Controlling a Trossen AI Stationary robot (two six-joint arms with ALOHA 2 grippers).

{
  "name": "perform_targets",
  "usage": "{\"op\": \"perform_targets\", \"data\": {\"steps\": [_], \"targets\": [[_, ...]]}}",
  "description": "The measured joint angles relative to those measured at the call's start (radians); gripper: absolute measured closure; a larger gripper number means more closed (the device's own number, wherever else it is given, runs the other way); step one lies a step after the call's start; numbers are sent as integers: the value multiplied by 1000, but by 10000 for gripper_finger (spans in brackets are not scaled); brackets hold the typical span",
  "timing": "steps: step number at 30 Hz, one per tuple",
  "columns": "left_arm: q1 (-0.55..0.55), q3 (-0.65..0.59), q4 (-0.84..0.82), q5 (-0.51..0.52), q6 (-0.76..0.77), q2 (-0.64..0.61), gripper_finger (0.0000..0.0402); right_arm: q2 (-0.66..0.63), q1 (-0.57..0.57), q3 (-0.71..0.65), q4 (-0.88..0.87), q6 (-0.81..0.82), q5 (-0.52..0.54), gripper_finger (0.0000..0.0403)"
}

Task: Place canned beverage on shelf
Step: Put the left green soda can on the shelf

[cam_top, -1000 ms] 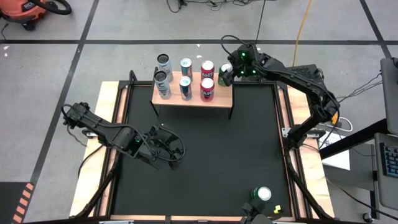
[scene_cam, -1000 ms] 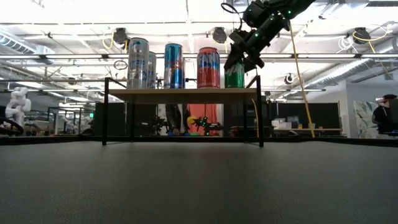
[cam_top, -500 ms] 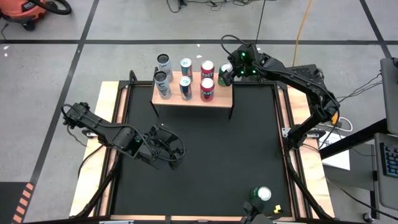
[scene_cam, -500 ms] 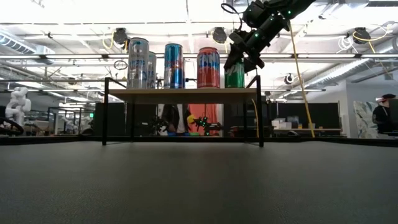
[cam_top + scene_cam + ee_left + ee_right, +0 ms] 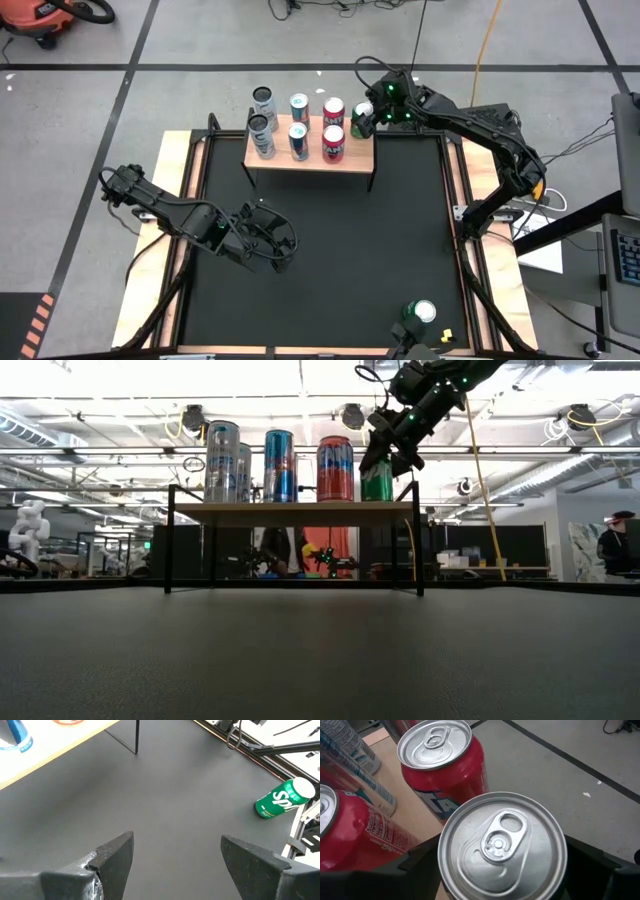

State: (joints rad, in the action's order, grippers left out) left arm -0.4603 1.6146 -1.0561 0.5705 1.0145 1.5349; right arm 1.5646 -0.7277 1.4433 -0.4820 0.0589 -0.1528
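The shelf (image 5: 310,155) is a light-wood board on thin black legs at the table's far side; it also shows in the low view (image 5: 290,510). Silver, blue and red cans stand on it in two rows. My right gripper (image 5: 368,115) is shut on a green can (image 5: 377,480) at the shelf's right end, next to a red can (image 5: 440,760). My left gripper (image 5: 272,248) is open and empty over the black mat at the table's left middle. A second green can (image 5: 420,316) stands near the table's front edge; it also shows in the left wrist view (image 5: 282,797). My right gripper pinches the green can's upper wall, just under its silver top rim (image 5: 502,840), with one finger (image 5: 420,865) on each side. The fingers come from above, slanting from the table's right. The can is upright, its base level with the shelf board (image 5: 377,500).
The cans on the shelf stand close to the held can on its left: red (image 5: 333,143), blue (image 5: 298,140), silver (image 5: 262,135). The black mat (image 5: 330,250) in front of the shelf lies bare. Wooden rails (image 5: 455,200) run along the table's sides.
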Motion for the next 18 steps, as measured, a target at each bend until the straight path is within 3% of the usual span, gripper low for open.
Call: {"op": "perform_targets", "data": {"steps": [12,18], "targets": [[0,0,0,0,0,0,103,0,0,-1,0,0,14,85],[0,0,0,0,0,0,103,0,0,-1,-3,0,21,52]]}}
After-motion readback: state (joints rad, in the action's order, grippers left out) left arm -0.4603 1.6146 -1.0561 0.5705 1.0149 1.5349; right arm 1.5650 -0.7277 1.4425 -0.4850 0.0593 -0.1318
